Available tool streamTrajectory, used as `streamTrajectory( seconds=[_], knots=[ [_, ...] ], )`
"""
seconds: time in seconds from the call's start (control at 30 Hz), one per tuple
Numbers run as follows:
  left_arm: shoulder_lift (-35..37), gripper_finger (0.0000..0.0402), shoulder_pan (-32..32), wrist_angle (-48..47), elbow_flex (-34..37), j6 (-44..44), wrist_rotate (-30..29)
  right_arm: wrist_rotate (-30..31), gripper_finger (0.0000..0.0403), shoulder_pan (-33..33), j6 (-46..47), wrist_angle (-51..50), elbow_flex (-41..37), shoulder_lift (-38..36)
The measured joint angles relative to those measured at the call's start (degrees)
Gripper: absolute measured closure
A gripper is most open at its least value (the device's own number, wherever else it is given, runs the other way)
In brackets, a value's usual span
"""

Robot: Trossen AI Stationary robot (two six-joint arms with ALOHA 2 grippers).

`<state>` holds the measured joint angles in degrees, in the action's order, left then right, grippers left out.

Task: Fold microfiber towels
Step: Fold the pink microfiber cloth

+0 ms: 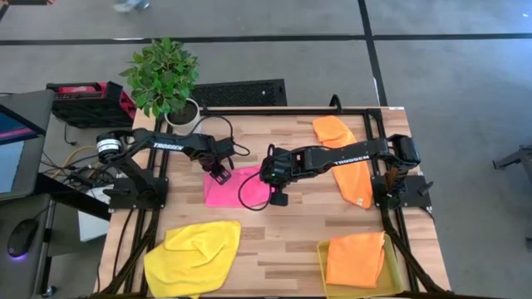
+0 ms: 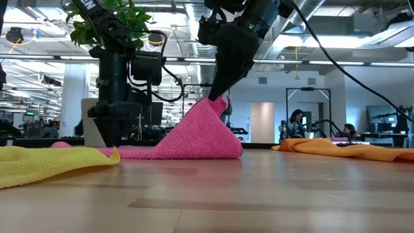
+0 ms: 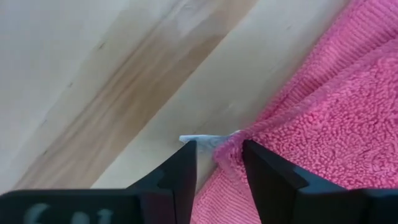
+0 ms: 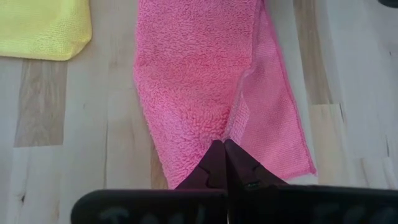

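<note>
We have the right tool (image 4: 224,163) pinched tight on an edge of the pink towel (image 4: 199,74), raising it into a peak while the rest trails away on the bench (image 2: 259,194) below. Our left tool (image 3: 219,163) sits at the towel's far corner, fingers a little apart with the hem between them, not yet clamped. The risk, as we judge it: if we carry the peak over before that corner is held, the whole towel drags along and bunches instead of creasing.

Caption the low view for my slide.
Right gripper lifts the pink towel into a peak on the table, yellow towel alongside.
</note>
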<state>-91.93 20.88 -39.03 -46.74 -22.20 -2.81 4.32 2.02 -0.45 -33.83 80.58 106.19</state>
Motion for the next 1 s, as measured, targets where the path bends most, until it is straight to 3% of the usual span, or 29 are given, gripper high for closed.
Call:
streamTrajectory(
  seconds=[0.23, 0.63, 0.8, 1.0],
  knots=[
    [-0.5, 0.033, 0.0, -0.1, -0.4, 1.1, 1.7, 0.0, 0.04, 0.0, 0.0, 0.0, 0.0, 0.0],
    [-0.7, 0.0394, 0.0, -3.5, -5.3, 5.1, -1.0, 0.0, 0.04, 0.0, 0.0, 0.0, 0.0, 0.0],
    [-0.7, 0.0399, 0.0, -5.3, -6.0, 5.1, -2.2, 0.0, 0.04, -0.3, 0.1, 0.0, 0.0, 0.0],
    [-0.7, 0.0377, 0.0, -5.1, -6.1, 5.1, -2.2, 0.0, 0.04, -1.0, 0.5, 0.0, 0.0, 0.0]
  ],
)
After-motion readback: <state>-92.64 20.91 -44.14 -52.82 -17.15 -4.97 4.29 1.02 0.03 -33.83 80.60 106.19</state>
